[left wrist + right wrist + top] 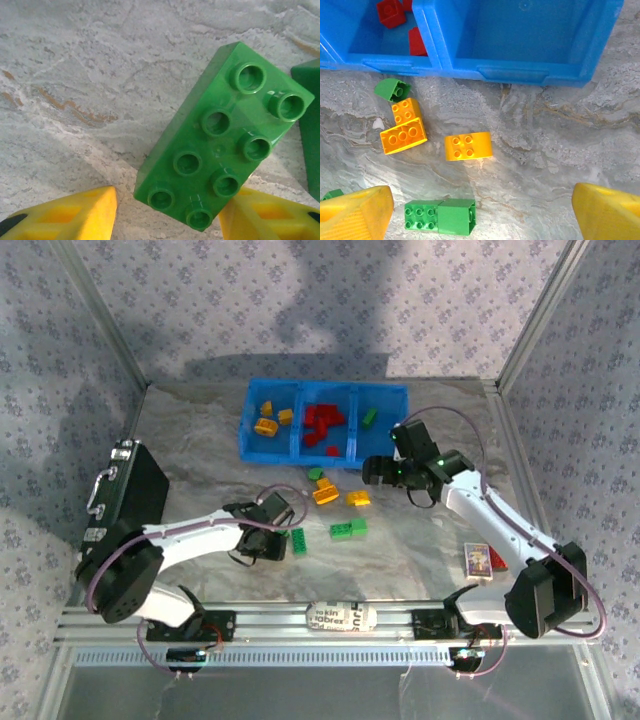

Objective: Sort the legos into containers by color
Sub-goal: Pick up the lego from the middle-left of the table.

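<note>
Marbled table (200, 445), black case (130, 490) at left: left claw (167, 210) gapes astride a green lego (220, 140), right claw (480, 200) gapes empty.

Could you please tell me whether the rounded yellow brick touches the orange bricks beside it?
Apart. The right wrist view shows a strip of bare table between the rounded yellow brick and the orange bricks.

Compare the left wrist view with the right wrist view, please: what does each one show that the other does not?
Left wrist: a close look at one long green brick with eight studs, lying between the fingers of the open left gripper. Right wrist: the blue bin front, red bricks in one compartment, loose orange bricks and a green pair before the open right gripper. Both: the marbled table and yellow fingers at the bottom corners.
</note>
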### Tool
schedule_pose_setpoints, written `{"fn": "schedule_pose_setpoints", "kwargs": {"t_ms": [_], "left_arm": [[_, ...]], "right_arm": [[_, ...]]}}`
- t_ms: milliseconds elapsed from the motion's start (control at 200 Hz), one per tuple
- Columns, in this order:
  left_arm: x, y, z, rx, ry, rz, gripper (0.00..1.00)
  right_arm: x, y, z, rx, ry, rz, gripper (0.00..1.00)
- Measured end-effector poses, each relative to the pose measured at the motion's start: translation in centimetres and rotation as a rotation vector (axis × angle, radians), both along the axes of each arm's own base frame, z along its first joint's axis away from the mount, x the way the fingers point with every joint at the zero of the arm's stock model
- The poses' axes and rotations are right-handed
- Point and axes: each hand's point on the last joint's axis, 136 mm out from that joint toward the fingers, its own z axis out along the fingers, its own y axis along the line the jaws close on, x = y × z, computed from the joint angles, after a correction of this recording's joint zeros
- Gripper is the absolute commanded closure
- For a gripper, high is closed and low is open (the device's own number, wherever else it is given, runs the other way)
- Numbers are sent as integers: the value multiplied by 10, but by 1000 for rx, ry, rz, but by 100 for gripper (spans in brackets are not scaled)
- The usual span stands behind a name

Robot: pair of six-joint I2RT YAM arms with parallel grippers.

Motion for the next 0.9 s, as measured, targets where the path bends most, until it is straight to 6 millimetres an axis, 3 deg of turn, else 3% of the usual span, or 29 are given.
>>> {"fn": "schedule_pose_setpoints", "kwargs": {"t_ms": [375,900], "left_arm": [[1,-3,-1,54,54,-33,44],[4,-8,-2,90,89,-84,41]], "right_arm": [[-9,-16,-8,24,3,-28,6],[-12,-22,-17,47,19,-41,6]]}}
